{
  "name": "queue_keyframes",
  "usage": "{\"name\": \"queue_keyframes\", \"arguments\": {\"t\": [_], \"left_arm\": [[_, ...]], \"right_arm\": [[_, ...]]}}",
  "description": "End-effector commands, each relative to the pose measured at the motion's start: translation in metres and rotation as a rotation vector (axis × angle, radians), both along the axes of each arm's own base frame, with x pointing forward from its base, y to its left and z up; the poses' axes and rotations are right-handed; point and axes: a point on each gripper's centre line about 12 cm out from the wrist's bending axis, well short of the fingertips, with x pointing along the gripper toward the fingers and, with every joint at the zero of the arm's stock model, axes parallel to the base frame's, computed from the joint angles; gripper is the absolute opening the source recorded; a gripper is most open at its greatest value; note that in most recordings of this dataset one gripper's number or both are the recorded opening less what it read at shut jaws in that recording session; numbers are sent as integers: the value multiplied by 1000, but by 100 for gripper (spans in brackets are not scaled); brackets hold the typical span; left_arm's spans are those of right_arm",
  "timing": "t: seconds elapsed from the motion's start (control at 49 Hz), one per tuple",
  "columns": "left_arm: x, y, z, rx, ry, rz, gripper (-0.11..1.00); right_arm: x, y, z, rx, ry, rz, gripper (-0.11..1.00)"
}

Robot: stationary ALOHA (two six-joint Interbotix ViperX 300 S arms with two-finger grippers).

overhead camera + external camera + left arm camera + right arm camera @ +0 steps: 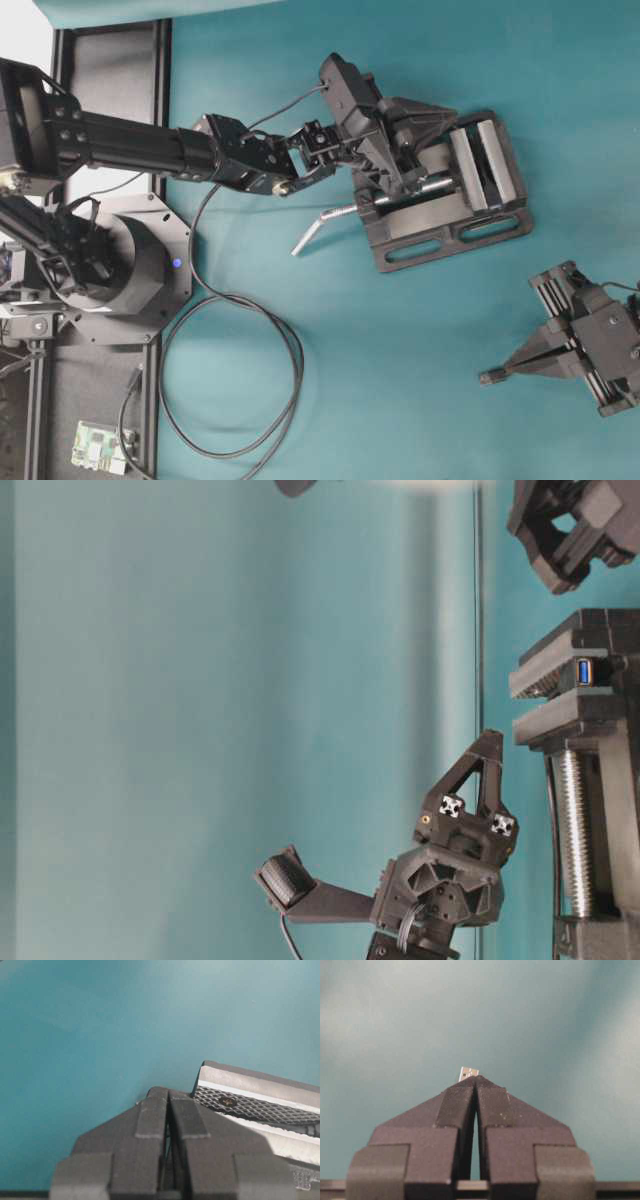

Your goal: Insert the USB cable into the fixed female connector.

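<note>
Right gripper (476, 1080) is clenched on the silvery plug of the USB cable (468, 1073), well apart from the fixed female connector (584, 671) clamped in the vise (480, 170), beside the clenched, empty left gripper (167, 1094); that shallow pinch risks twisting, missing the port.

Teal table (400, 380), black vise (445, 195) with bent silver handle (325, 222), looping black cable (245, 400) lying on it

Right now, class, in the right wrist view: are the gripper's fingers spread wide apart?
No. The right gripper has its fingertips meeting at the front, with a silvery plug tip poking out between them.
</note>
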Motion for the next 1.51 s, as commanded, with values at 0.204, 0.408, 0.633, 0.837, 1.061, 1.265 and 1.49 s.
{"name": "queue_keyframes", "arguments": {"t": [0.204,0.408,0.633,0.837,1.061,1.265,1.49], "left_arm": [[-3,-23,44,1,54,-89,3],[-17,-38,74,-5,68,-128,15],[-49,-59,112,-10,1,-166,77],[-68,-79,125,7,-69,-221,96],[-96,-102,112,22,-69,-297,96],[-139,-108,112,5,-21,-323,96],[-185,-112,117,-20,65,-346,96]], "right_arm": [[3,1,-4,-10,98,-14,0],[9,3,2,12,84,-22,0],[15,4,6,18,69,-22,23],[15,4,7,18,69,-22,58],[17,4,-4,29,74,-34,55],[19,4,-9,97,52,-58,55],[19,5,-13,117,53,-61,54]]}}
